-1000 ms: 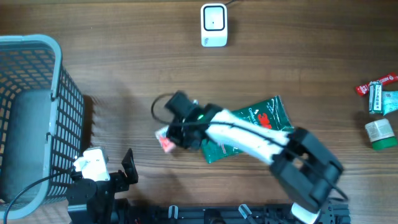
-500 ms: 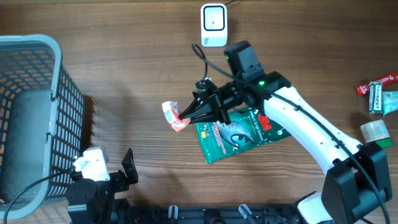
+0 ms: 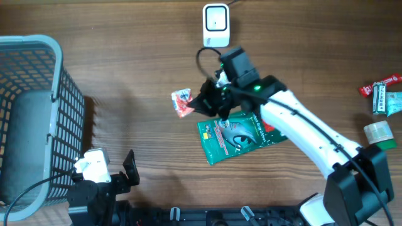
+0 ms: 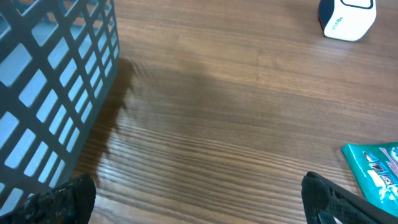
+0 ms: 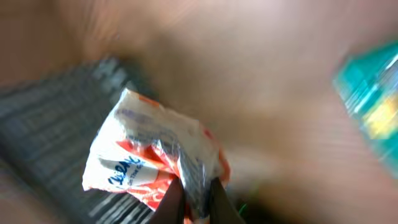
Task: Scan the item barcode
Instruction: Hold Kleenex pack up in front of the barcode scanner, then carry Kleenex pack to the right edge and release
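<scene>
Pinching a red-and-white packet (image 5: pixel 146 155) with unreadable blue script, right end effector (image 5: pixel 191 200) clenches; left end effector (image 4: pixel 198 202) gapes.

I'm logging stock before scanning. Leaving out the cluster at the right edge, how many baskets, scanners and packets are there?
Basket: 1
Scanner: 1
Packets: 2, a red-and-white packet and a green pouch
Total: 4

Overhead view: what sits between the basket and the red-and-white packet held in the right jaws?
Nothing. Between the basket and the packet the table is bare wood, as the overhead view shows.
</scene>
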Controlling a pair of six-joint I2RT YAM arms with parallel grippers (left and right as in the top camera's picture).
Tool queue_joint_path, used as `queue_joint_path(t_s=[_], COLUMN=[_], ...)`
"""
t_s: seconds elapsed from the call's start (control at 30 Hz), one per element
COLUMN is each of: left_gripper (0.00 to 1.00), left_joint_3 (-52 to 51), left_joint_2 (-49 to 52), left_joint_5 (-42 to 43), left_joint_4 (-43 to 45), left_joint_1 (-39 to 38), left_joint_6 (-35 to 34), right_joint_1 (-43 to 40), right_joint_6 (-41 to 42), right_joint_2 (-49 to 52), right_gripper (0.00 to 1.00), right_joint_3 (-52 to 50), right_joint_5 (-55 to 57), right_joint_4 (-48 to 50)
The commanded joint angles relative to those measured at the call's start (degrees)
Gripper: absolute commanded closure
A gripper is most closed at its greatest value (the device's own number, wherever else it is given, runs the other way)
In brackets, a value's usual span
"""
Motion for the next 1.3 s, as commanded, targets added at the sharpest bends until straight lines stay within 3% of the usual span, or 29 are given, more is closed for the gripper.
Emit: queue_joint_path(t_s=[0.0,0.13,0.27,0.37,0.43,0.67,0.87,1.03,1.13,1.27], left_gripper=[0.0,0.0,0.0,0.0,0.0,0.0,0.0,0.0,0.0,0.0], left_joint_3=[-0.3,-0.3,-0.3,-0.3,-0.3,-0.3,-0.3,-0.3,-0.3,-0.3], left_joint_2=[-0.4,-0.4,-0.4,-0.4,-0.4,-0.4,-0.4,-0.4,-0.4,-0.4], left_joint_5=[0.7,0.7,0.7,0.7,0.7,0.7,0.7,0.7,0.7,0.7], left_joint_4=[0.2,0.2,0.2,0.2,0.2,0.2,0.2,0.2,0.2,0.1], left_joint_1=[0.1,0.1,0.1,0.1,0.1,0.1,0.1,0.1,0.1,0.1], left_joint_6=[-0.3,-0.3,-0.3,-0.3,-0.3,-0.3,-0.3,-0.3,-0.3,-0.3], right_joint_1=[0.7,0.6,0.5,-0.9,-2.4,-7.2,-8.0,-8.1,-9.0,-15.6], right_joint_6=[-24.2,-44.2,-58.8,-63.0,-63.1,-61.5,-59.2,-55.0,-53.7,-52.7], right_joint_2=[-0.2,0.3,4.2,10.9,14.3,30.4,42.4,37.4,25.6,13.8], right_gripper=[0.96,0.96,0.96,0.96,0.96,0.96,0.96,0.96,0.96,0.96], right_joint_3=[0.6,0.6,0.6,0.9,2.0,19.8,33.2,33.4,33.4,33.4], right_joint_5=[22.1,45.0,50.1,61.1,61.4,55.5,54.6,57.2,58.9,74.1], right_joint_4=[1.7,10.1,24.5,38.9,42.6,46.1,42.2,38.0,23.7,-2.7])
